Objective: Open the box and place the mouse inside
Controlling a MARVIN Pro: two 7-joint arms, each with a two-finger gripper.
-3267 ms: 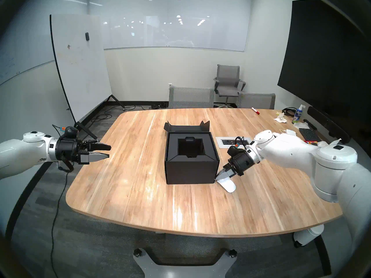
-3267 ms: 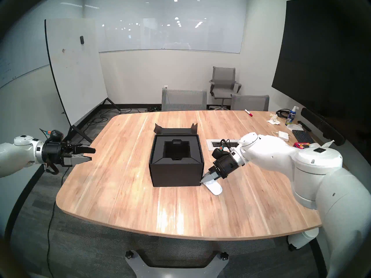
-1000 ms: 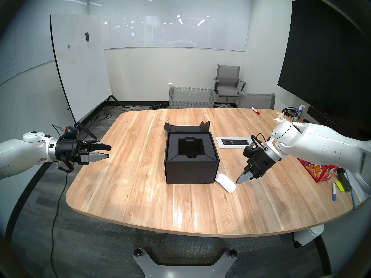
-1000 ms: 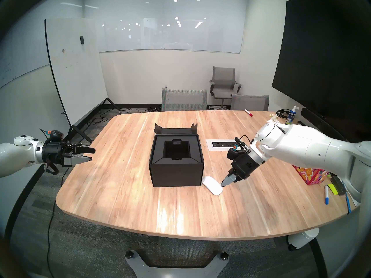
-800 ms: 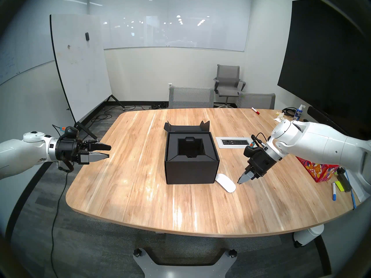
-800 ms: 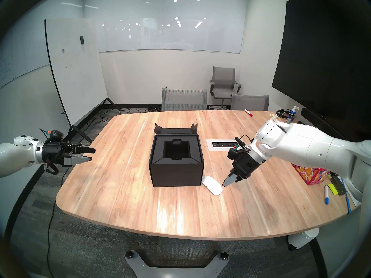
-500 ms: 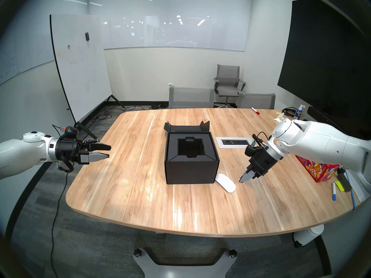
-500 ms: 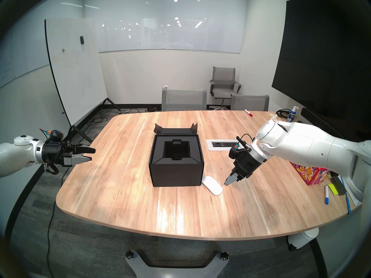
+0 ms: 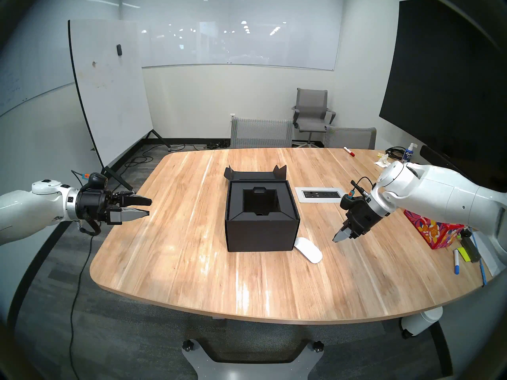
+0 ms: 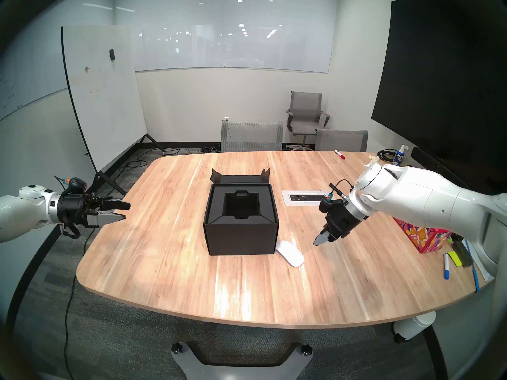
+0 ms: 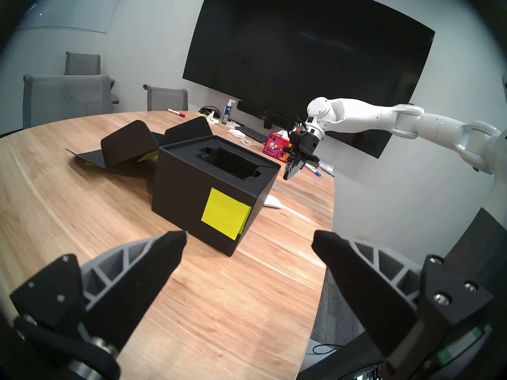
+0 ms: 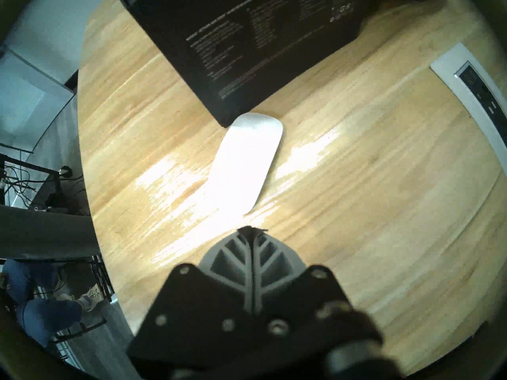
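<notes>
Wood-grain table (image 9: 192, 275) bears box (image 9: 260, 234) and mouse (image 9: 308, 250); left claw (image 9: 149, 207) apart, right claw (image 9: 336, 240) together.

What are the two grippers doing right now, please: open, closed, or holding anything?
Left gripper: open, holding nothing, off the table's left side.
Right gripper: closed, empty, poised just right of the mouse.

Closed right claw (image 12: 251, 230) hovers near mouse (image 12: 247, 162) beside box (image 12: 247, 42).

The left gripper (image 9: 149, 207) is held level with jaws parted; the right gripper (image 9: 335, 240) is angled downward, jaws pressed together.
</notes>
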